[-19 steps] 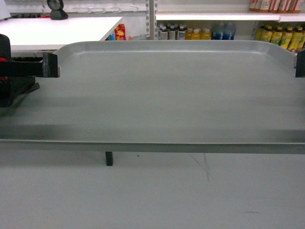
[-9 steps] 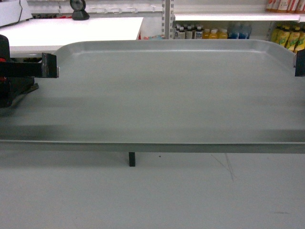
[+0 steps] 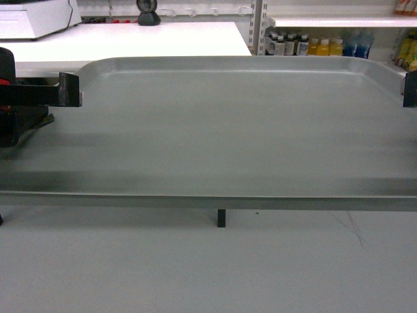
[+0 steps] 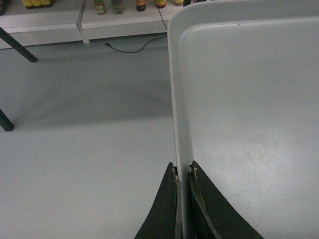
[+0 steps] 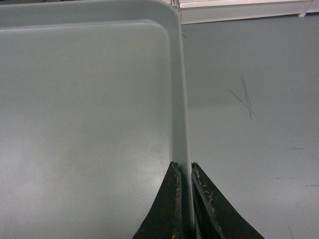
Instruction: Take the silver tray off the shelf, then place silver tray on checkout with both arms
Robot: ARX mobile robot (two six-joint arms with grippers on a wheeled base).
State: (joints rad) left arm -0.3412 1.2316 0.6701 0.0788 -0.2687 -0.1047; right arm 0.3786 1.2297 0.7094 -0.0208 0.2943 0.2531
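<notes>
The silver tray (image 3: pixel 234 130) fills most of the head view, held level in the air above the grey floor. My left gripper (image 3: pixel 70 90) is shut on its left rim, and in the left wrist view the left gripper (image 4: pixel 183 167) pinches the tray (image 4: pixel 249 99) rim between both fingers. My right gripper (image 3: pixel 409 89) is shut on the right rim; the right wrist view shows the right gripper (image 5: pixel 183 165) clamped on the tray (image 5: pixel 89 99) edge. The white checkout (image 3: pixel 130 39) lies beyond the tray's far left. A store shelf (image 3: pixel 339 21) stands at the back right.
A white scale (image 3: pixel 36 16) and a black stand (image 3: pixel 148 12) sit on the checkout. Bottles (image 3: pixel 313 45) line the lower back shelf. A black table leg (image 3: pixel 221 218) shows below the tray. Slanted black legs (image 4: pixel 17 45) and a cable (image 4: pixel 134 47) lie on the floor.
The background has slid to the right in the head view, bringing more of the checkout into sight behind the tray. Tray and both grippers keep the same place in the view.
</notes>
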